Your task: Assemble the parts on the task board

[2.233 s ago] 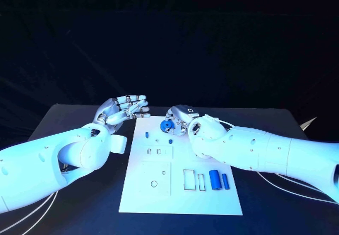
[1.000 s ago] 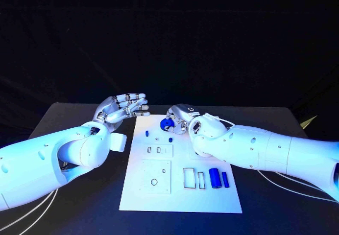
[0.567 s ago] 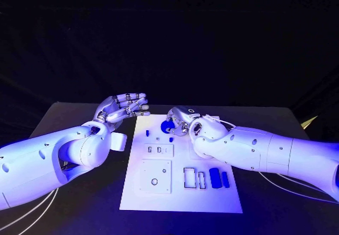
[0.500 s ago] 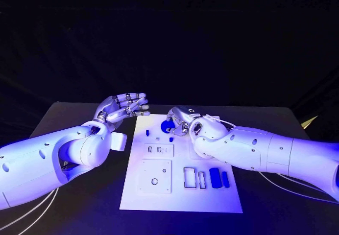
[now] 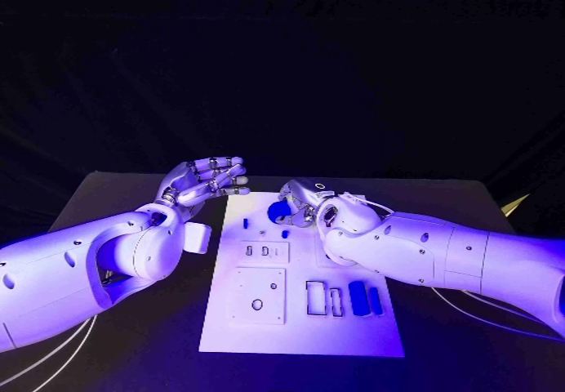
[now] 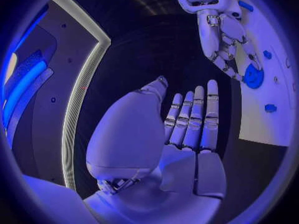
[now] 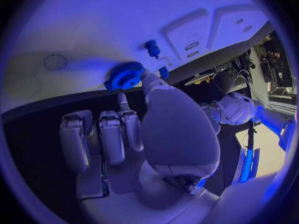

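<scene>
Pinching blue gear (image 7: 125, 75): right robot hand (image 5: 304, 198), over task board (image 5: 295, 327).

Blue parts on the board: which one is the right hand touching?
The blue gear at the board's far end; the right hand touches its toothed rim. The small peg and the two near cylinders lie untouched.

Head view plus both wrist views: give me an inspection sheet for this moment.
Surface: black table, white task board in the middle.
Job's things: blue gear at the board's far end; small blue peg standing beside it; two blue bars lying at the near right.
Clutter: nothing seen.
Robot hands: right robot hand touches the gear with its fingertips; left robot hand is raised beside the board, fingers apart, holding nothing.
Cables: white cables beneath the right arm.
Surroundings: dark backdrop.
</scene>
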